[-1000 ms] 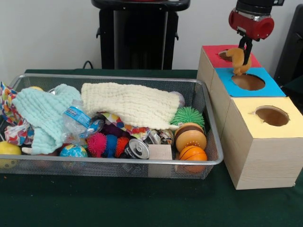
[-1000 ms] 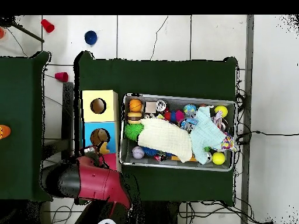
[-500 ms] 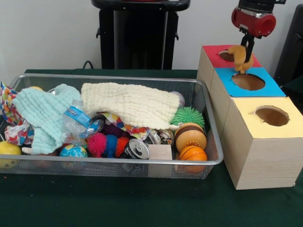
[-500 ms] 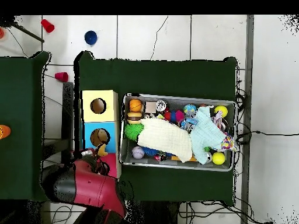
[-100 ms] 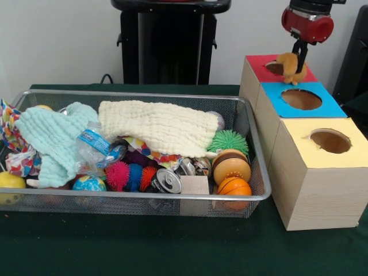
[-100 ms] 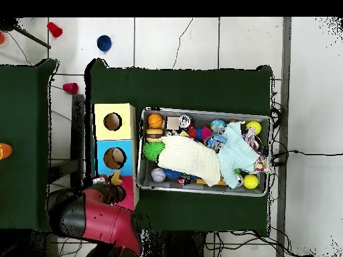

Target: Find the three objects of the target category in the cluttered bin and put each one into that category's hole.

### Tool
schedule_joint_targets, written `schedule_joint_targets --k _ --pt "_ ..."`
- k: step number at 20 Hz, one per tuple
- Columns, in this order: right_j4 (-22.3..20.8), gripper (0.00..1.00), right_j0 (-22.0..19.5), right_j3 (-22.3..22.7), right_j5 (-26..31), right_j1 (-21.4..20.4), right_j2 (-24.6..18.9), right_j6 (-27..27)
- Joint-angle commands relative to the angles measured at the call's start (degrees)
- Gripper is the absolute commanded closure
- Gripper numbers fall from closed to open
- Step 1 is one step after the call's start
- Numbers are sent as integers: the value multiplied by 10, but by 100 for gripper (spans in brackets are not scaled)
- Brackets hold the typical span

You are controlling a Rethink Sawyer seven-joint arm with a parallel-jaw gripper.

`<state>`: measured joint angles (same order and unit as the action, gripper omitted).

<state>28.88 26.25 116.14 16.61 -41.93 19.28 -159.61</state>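
Green cloth covering the bench (image 5: 172,253) in both views. In the overhead view, a second green-covered surface (image 6: 23,134) is sitting well apart to the left, an orange thing (image 6: 5,151) lying at its left edge. White tiled floor (image 6: 201,40) is showing around both, with cracks running through it. A red cup (image 6: 54,29) and a blue cup (image 6: 103,43) are standing on the floor near the top, another red cup (image 6: 70,88) lying in the gap between the two surfaces. Black cables (image 6: 295,152) are trailing on the right. In the front view, a black stand (image 5: 169,40) is standing behind the bench against a pale wall (image 5: 57,46).
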Motion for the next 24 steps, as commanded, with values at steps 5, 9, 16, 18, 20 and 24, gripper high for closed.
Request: schedule_joint_targets --k 5,9,16,18,20,24 --pt "40 100 -2 87 -39 -18 -18 -131" --pt "45 100 19 93 -29 -27 -10 -140" --pt "58 100 40 91 -24 -23 -1 -147" --pt "59 100 37 93 -28 -22 -2 -140" --pt "65 100 30 97 -40 -22 -14 -136" --pt "69 0 37 92 -49 -10 -8 -139"
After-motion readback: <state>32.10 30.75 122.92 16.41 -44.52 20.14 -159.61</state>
